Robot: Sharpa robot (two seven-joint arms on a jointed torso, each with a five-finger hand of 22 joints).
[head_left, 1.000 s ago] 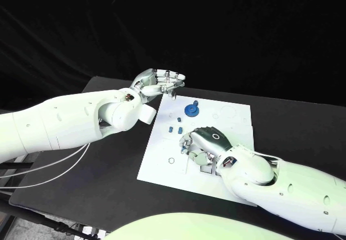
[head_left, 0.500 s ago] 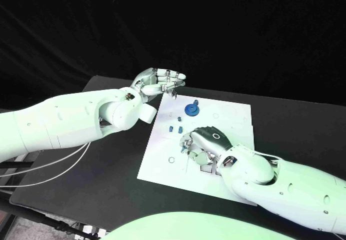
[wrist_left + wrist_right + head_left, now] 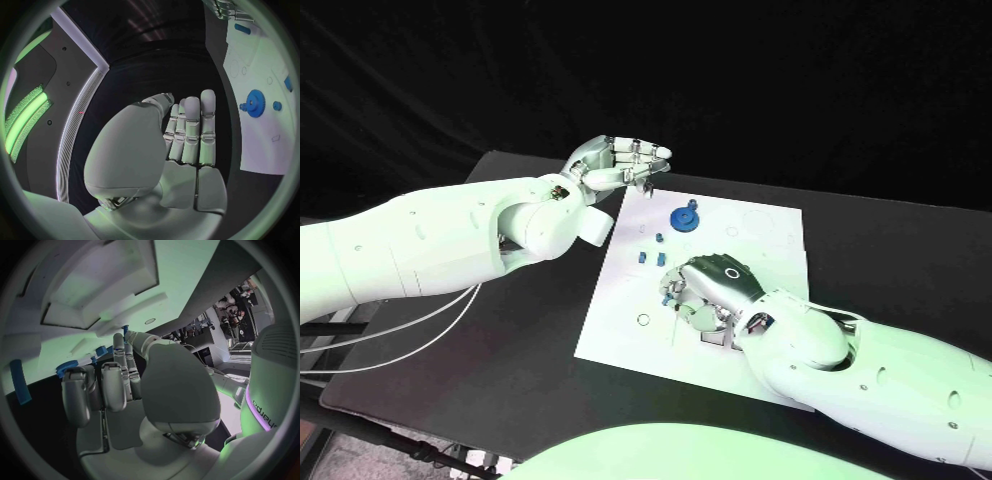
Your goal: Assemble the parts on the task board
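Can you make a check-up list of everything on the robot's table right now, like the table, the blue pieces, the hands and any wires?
Surface: black table, white board lying flat in the middle.
Job's things: blue gear standing on the board; small blue pieces beside it.
Clutter: nothing seen.
Hands: left hand raised off the board's far corner, fingers straight, holding nothing; right hand low over the board, grip cannot be told.
Cables: white cables under the left arm.
Surroundings: dark backdrop.
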